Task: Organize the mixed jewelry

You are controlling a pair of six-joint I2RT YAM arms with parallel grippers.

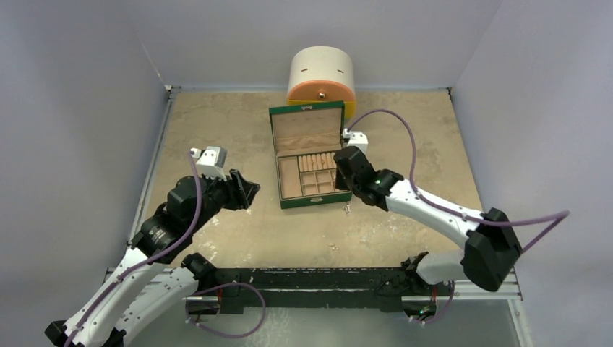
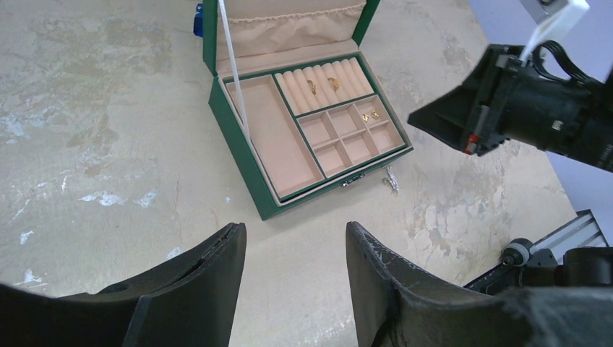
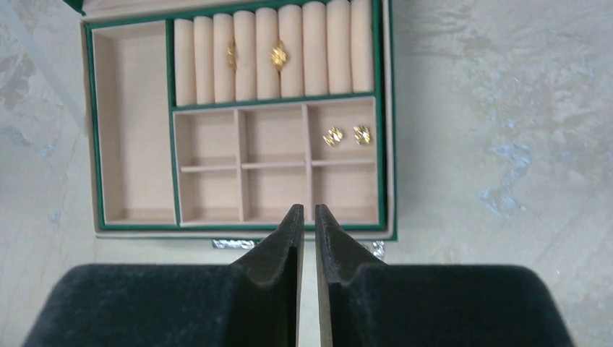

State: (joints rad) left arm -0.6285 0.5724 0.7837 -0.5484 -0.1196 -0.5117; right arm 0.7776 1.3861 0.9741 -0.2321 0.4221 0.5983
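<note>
Left tool [image 2: 293,238]: two matte black, scuffed fingers, jaws wide apart, nothing between them, above bare bench. Bench [image 1: 217,130]: mottled beige, stone-like surface with pale blotches. Green rectangular hinged box [image 2: 238,155]: lid upright, tan fabric lining, one long tray on the left, a row of padded rolls at the back, six small square cells in front. Two gold rings [image 3: 279,54]: seated between the rolls. Two small gold studs [image 3: 333,136]: in the back right cell. Small silvery pieces [image 2: 392,179]: glinting, on the bench just outside the box's front wall. Cream-and-orange cylinder [image 1: 322,72]: smooth, behind the box. Right tool [image 3: 304,213]: black tapered fingers, jaws narrow with a thin slit, empty, over the box's front edge.
</note>
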